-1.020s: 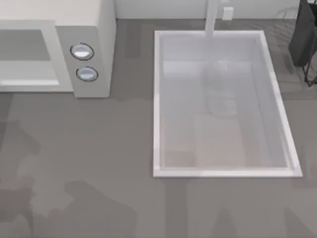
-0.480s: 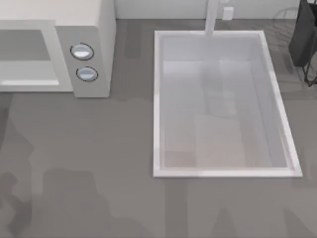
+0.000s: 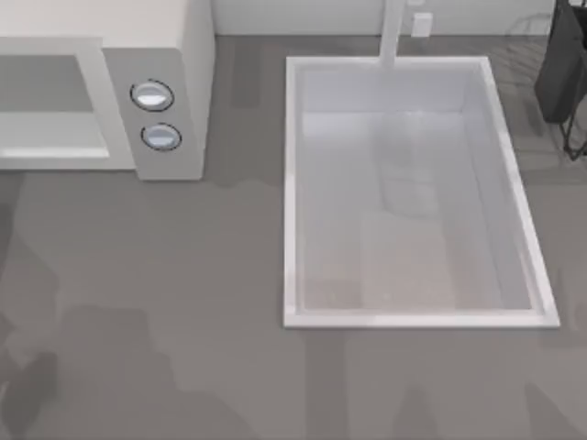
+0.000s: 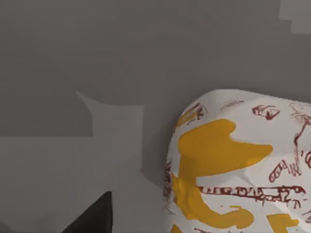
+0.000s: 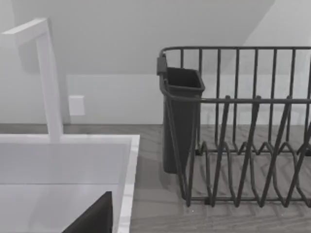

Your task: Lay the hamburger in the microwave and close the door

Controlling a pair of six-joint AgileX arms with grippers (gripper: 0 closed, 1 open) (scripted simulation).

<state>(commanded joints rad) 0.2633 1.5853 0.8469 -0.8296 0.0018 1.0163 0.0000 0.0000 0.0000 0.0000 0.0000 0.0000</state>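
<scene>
Microwave: you have the microwave (image 3: 156,87) at the far left of the tabletop (image 3: 183,275) in the top view, off-white, with its grey control panel and two round silvery knobs (image 3: 152,95) facing you.
Door: you see a pale framed opening (image 3: 50,110) left of the panel; you cannot tell from here how the door stands.
Hamburger: in the left wrist view a rounded white wrapped lump (image 4: 243,165) with yellow-orange patches and dark red print sits on the grey tabletop, close under that camera.
Left jaws: you get one dark corner (image 4: 92,218) at the edge of the left wrist view, beside the wrapped lump and apart from it; whether the jaws are released or clenched cannot be told.
Right jaws: a similar dark corner (image 5: 92,216) appears in the right wrist view; their state cannot be told either.
Sink: the big white sink (image 3: 293,183) lies right of the microwave, its faucet (image 5: 46,77) at the far rim.
Rack: a dark wire dish rack (image 5: 243,126) with a dark cup (image 5: 180,116) stands just beside the sink.
</scene>
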